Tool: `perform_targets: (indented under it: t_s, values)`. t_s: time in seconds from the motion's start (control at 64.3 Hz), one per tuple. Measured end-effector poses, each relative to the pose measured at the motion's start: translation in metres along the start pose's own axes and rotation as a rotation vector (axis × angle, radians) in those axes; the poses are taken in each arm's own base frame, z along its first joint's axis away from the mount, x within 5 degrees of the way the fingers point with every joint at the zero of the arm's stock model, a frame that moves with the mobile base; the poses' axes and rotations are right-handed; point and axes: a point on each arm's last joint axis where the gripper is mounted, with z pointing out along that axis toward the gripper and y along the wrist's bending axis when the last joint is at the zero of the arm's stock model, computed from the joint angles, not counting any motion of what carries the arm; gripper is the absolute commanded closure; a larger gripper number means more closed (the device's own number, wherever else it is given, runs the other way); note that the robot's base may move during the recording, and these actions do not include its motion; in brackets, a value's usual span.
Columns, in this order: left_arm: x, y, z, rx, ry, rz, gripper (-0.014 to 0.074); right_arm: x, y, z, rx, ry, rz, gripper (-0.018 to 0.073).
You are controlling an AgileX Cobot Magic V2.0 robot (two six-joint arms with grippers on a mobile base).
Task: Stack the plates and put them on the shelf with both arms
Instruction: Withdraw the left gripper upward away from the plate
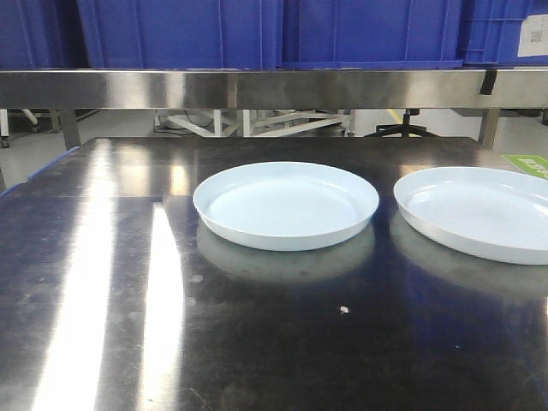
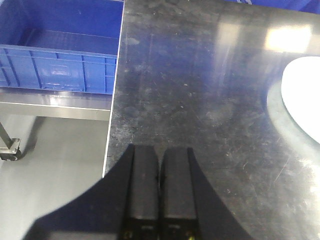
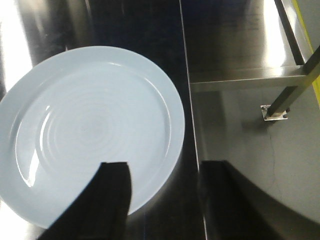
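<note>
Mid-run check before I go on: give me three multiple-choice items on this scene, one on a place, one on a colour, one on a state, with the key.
1. Where do the two plates lie?
A. Stacked, one on the other.
B. Side by side, apart, on the dark tabletop.
C. On the floor.

2. What colour are the crates above the shelf rail?
A. Red.
B. Green.
C. Blue.

3. How is the left hand?
A. Shut, holding nothing.
B. Wide open.
C. Shut on a plate.

Key:
1 B, the front view shows a strip of bare tabletop between them.
2 C, blue fills the top of the front view.
3 A, its fingers meet over bare tabletop in the left wrist view.
</note>
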Motion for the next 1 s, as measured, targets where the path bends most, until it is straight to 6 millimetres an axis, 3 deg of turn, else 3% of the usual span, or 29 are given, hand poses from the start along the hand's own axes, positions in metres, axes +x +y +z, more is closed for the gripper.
perform_targets:
  t_s: [0.404,0.544,0.84,0.995]
  values:
    - [0.0,0.0,0.0,0.0,0.0,0.0,0.0514,0.001,0.0,0.007,0.003,0.024,-0.001,0.0137]
    - [0.0,0.0,0.0,0.0,0.0,0.0,0.0514,-0.005,-0.002,0.029,0.022,0.083,0.009,0.0137]
    - [0.0,0.0,0.0,0.0,0.0,0.0,0.0514,-0.045,-0.013,0.085,0.079,0.153,0.049,0.0137]
    - [0.0,0.0,0.0,0.0,0.0,0.0,0.0514,-0.051,-0.014,0.104,0.086,0.191,0.049,0.0137]
